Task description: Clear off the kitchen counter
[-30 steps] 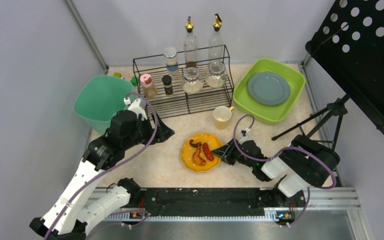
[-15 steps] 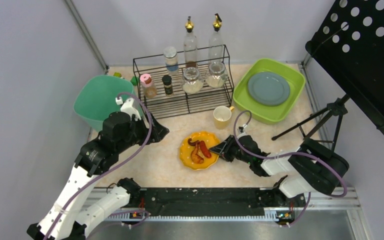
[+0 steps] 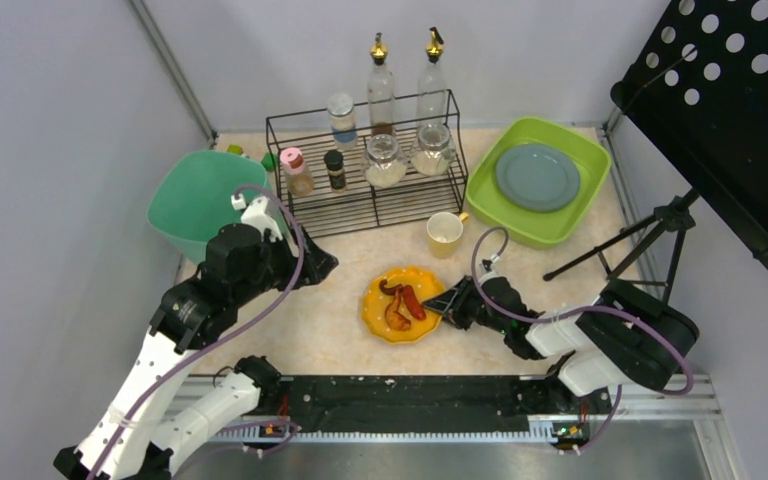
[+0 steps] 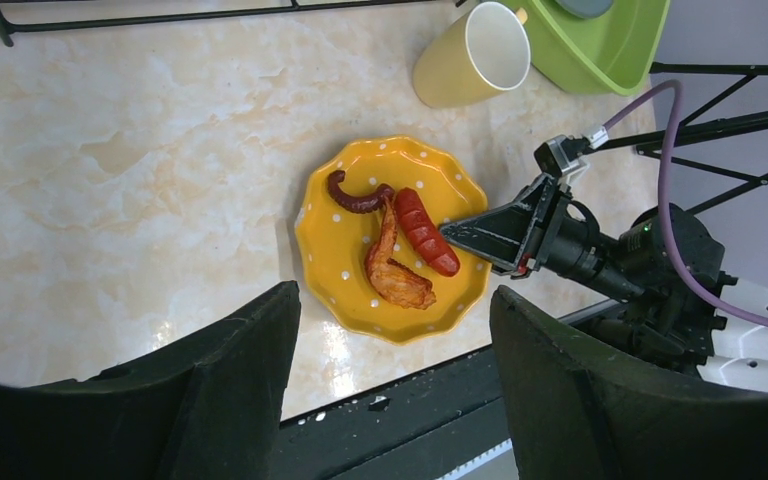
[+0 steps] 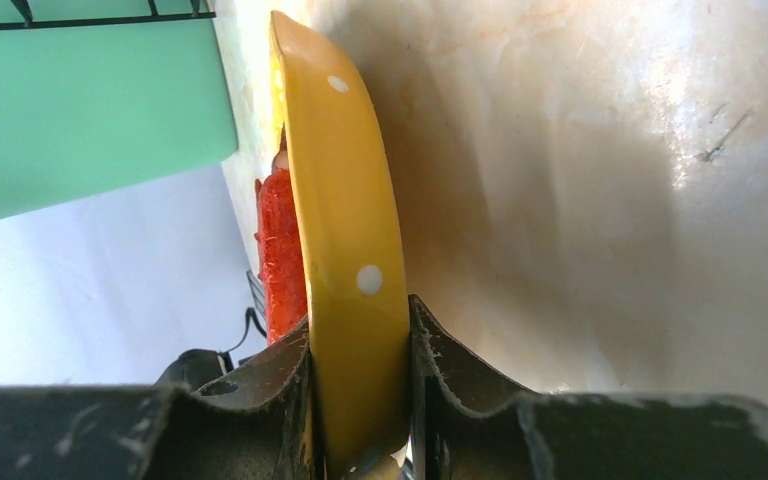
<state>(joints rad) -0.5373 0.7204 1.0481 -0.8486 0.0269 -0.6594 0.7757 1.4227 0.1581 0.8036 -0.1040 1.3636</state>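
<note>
The kitchen counter (image 3: pixel 330 335) is the beige marbled top. In top view it spreads from the near edge at 6 o'clock to the far edge at 12 o'clock. Near its centre is a yellow plate (image 3: pixel 400 303) w/ white dots. On it are a red sausage (image 4: pixel 425 232), a fried chicken piece (image 4: pixel 392 270) and a dark curled piece (image 4: pixel 355 198), lying close together.

R gripper (image 3: pixel 444 303) is clenched on the plate's rim at the 3 o'clock side. The wrist view shows the rim squeezed btw both fingers (image 5: pixel 260 390). Whether the plate is raised off the counter or not, I cannot tell.

L gripper (image 3: pixel 320 266) hangs at approx 9 o'clock from the plate, apart from it. Its jaws are spread wide and nothing is in them.

Other things: a yellow mug (image 3: pixel 445 233) stands upright at 1 o'clock of the plate. It is just beside a lime-green tub (image 3: pixel 487 200) at 2 o'clock, which has a grey plate (image 3: pixel 537 176) inside. A black wire rack (image 3: pixel 360 212) at 12 o'clock carries jars (image 3: pixel 385 160) and bottles (image 3: pixel 381 85). A teal bin (image 3: pixel 195 200) stands at 10 o'clock, at the counter's left edge.
</note>
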